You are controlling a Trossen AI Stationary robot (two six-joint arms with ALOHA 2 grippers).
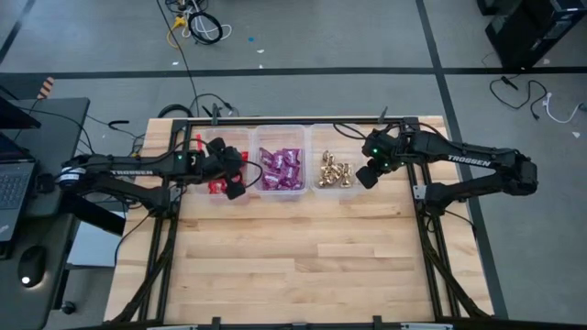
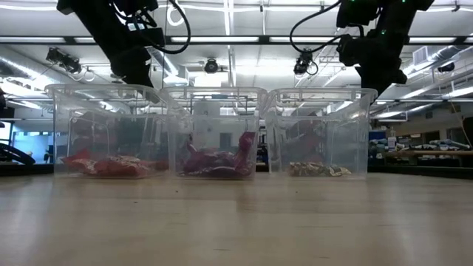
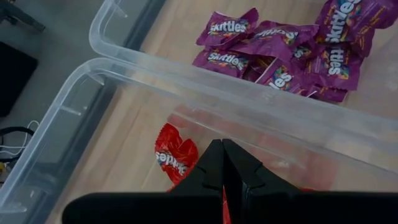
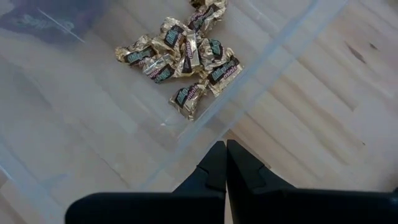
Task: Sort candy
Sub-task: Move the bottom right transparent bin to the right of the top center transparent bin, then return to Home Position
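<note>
Three clear bins stand in a row at the table's far side. Red candy packets (image 3: 176,157) lie in the left bin (image 1: 220,137), purple packets (image 1: 282,170) fill the middle bin (image 1: 282,131), and gold foil pieces (image 4: 186,56) lie in the right bin (image 1: 336,129). My left gripper (image 3: 222,155) hovers shut above the left bin's right part, holding nothing. My right gripper (image 4: 225,155) hangs shut above the right bin's right rim, also holding nothing.
Bare wood tabletop (image 1: 303,257) stretches from the bins to the near edge. Cables lie behind the bins at the far edge. A laptop (image 1: 14,179) and a mouse sit on a side desk left of the table.
</note>
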